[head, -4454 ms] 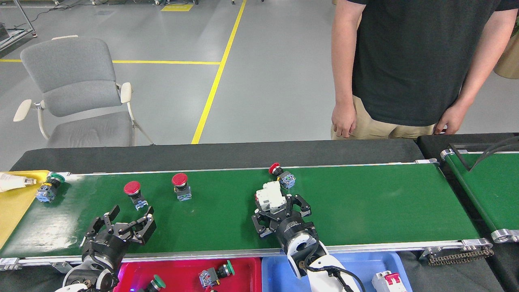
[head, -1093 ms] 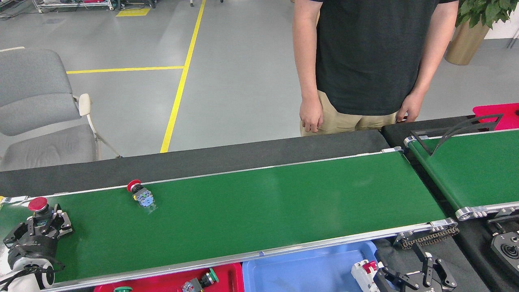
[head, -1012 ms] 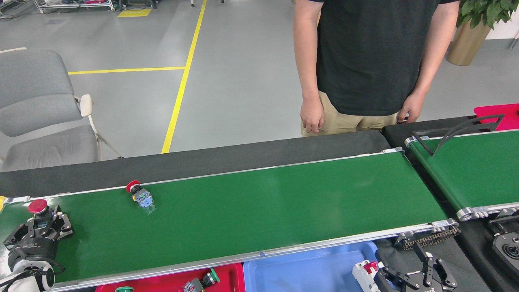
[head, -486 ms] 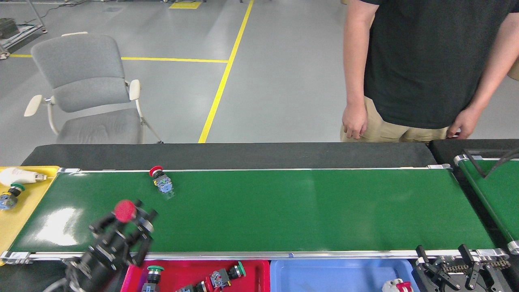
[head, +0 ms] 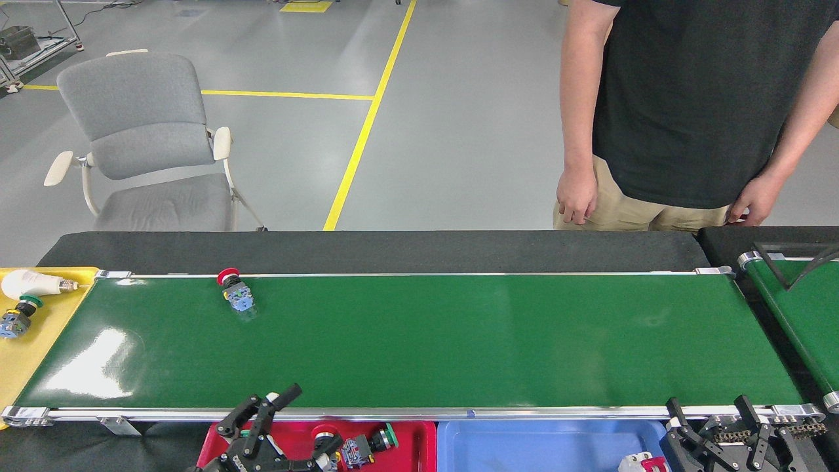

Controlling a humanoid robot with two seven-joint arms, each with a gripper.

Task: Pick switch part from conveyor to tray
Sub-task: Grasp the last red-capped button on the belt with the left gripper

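At the bottom left of the frame, the left gripper hangs over the red tray with its jaws spread and nothing between them; a red-capped switch lies in the tray just beside it. At the bottom right, the right gripper is likewise spread and empty beside the blue tray. Farther up, one red-capped switch part lies on its side on the conveyor, close to the far rail. If the belt carries it toward the yellow tray at the left edge, a late reach would miss.
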